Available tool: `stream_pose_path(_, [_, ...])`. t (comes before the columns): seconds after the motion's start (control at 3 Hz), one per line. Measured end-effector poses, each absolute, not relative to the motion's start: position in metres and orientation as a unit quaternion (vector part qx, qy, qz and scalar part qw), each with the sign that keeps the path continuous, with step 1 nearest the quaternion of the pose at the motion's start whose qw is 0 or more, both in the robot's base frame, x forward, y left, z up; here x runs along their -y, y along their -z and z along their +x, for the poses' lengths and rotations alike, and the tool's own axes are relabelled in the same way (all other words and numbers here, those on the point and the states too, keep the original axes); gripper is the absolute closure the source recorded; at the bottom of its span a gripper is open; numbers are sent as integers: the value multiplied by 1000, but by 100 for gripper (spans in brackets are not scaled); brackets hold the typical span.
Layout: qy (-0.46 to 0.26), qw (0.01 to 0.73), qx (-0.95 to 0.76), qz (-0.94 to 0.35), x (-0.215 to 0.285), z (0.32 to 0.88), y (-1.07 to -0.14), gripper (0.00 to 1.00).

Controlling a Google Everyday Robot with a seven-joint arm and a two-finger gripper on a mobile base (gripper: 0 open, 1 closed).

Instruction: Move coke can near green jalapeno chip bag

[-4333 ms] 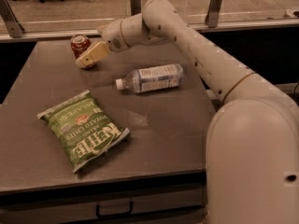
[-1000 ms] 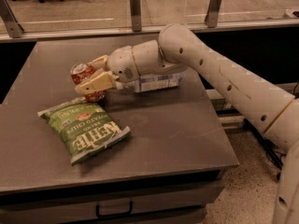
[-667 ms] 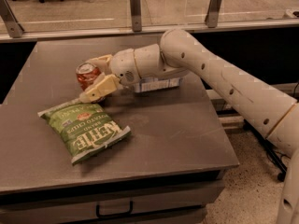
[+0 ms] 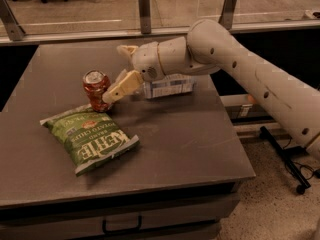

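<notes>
1. The gripper (image 4: 114, 74) sits over the left-centre of the table (image 4: 190, 144), at the end of the arm (image 4: 235, 59), which reaches in from the right.
2. The claw stands spread wide and holds nothing. One finger (image 4: 122, 86) slants down-left towards the can, and the other (image 4: 126, 49) points up and away towards the back of the table.
3. The can (image 4: 96, 90) stands upright on the table, silver top up, just left of the gripper. It is not between the fingers.
4. The tip of the lower finger meets the can's right side low down. Whether it touches or only lies just beside it cannot be told from this angle.
5. The bag (image 4: 90, 139) lies flat on the front-left part of the table, its white lettering turned at a slant away from the camera.
6. The can is just behind the bag's far edge. Its base appears to be at or right against that edge.
7. A bottle (image 4: 167, 86) lies on its side behind the gripper's wrist, which partly hides it. It is to the right of the can and well apart from the bag.
8. A drawer handle (image 4: 122, 227) shows on the table's front face, below the bag.
</notes>
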State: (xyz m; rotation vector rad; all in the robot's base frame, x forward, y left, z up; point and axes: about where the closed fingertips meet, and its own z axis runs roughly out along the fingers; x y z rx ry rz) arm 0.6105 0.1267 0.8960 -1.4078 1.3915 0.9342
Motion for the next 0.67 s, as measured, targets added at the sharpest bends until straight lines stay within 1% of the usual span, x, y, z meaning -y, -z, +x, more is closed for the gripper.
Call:
stream_pose_path(0.33, [-321,474,-596,-562,-79,625,-918,0])
stream_pose_path(0.67, [-316,475,-599,-562,-76,625,-920,0])
